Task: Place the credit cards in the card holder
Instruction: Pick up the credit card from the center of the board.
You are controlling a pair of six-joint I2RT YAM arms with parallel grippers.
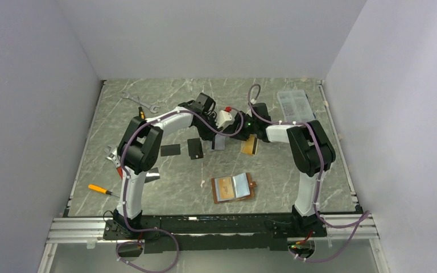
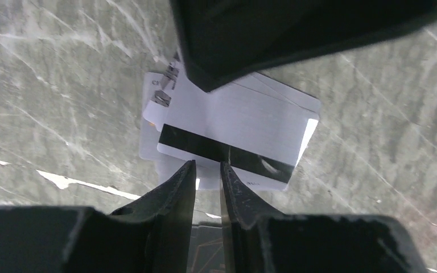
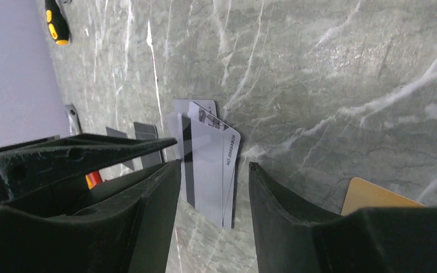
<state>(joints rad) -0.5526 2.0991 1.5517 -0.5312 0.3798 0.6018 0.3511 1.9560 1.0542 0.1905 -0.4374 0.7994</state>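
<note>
**Left gripper [image 1: 213,136] at the silver-grey cards [image 1: 218,143], right gripper [image 1: 231,129] astride them**

From above, both grippers meet over the silver-grey cards, a small stack in the middle of the surface [image 1: 296,170], nearer its far edge than its near one. The stack's long axis runs roughly from far edge to near edge. An orange card [image 1: 249,146] lies just to the right, and two black cards [image 1: 170,150] lie to the left. The card holder [image 1: 233,187] lies open by the middle of the near edge, well apart from the stack.

From the left wrist, the left gripper [image 2: 207,169] is narrow, its jaws almost together. Its tips sit at the black-striped long edge of the top card [image 2: 244,122]; I cannot tell whether they pinch it.

From the right wrist, the right gripper [image 3: 214,166] is moderately wide and holds nothing. The stack [image 3: 207,165] lies lengthwise in the gap just beyond its tips.

The left arm looks nearer to a grasp. Any lifted card must then travel toward the near edge.
</note>
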